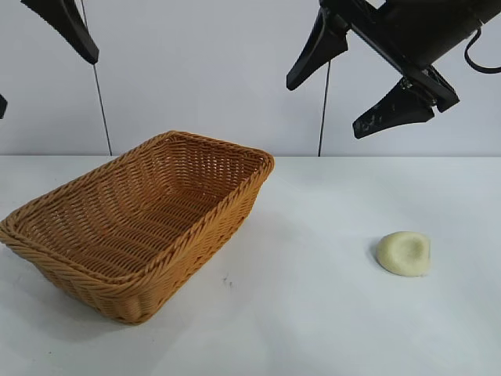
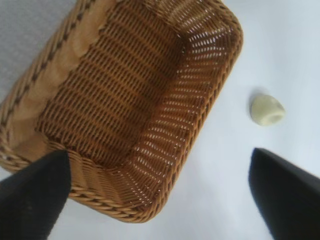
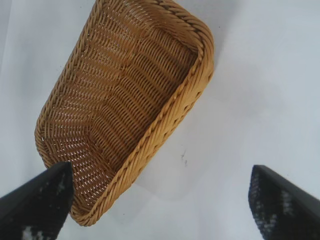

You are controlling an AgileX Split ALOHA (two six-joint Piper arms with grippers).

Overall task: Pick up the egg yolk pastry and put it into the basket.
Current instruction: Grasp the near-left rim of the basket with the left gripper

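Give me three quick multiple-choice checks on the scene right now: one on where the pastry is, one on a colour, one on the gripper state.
1. Where is the egg yolk pastry?
A. in the basket
B. on the table, apart from the basket
C. in a gripper

2. What colour is the basket?
A. orange-brown
B. blue
C. black

3. How is the right gripper?
A. shut on the pastry
B. shut, nothing held
C. open, nothing held

Answers: B, the pastry lies on the white table to the basket's right; A, orange-brown wicker; C, its fingers stand wide apart above the table.
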